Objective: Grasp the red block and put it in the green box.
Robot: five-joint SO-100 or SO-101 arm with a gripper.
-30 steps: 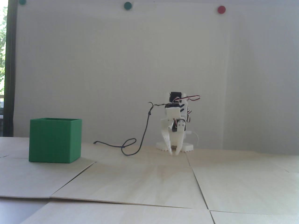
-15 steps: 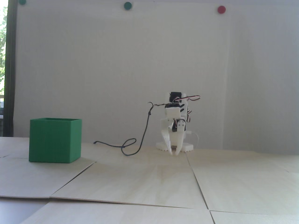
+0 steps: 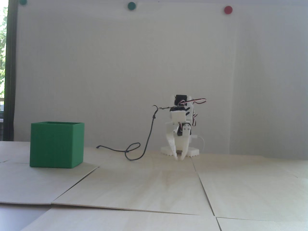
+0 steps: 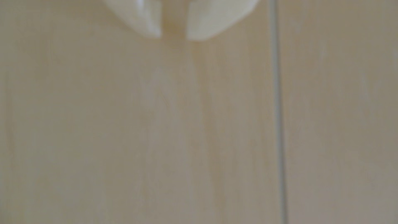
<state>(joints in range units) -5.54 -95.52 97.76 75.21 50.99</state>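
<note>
White arm folded low at table rear, jaws pointing down, tips near surface. Gripper slightly parted, narrow gap, holding nothing. Green box on table, well apart to left in fixed view. Red block not visible in either view.

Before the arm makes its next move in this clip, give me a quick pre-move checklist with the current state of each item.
1. Red block located: not ok; it shows in neither view.
2. Green box upright, open top up: ok, at the left of the fixed view.
3. Block already in the box: cannot tell; the inside is hidden.
4. Gripper empty: ok; in the wrist view only bare wood shows in the narrow gap between the fingertips.
5. Gripper clearance: cannot tell; the tips are at or just above the table.
6. Cable clear of the box: ok; it is looped between box and arm.
</note>
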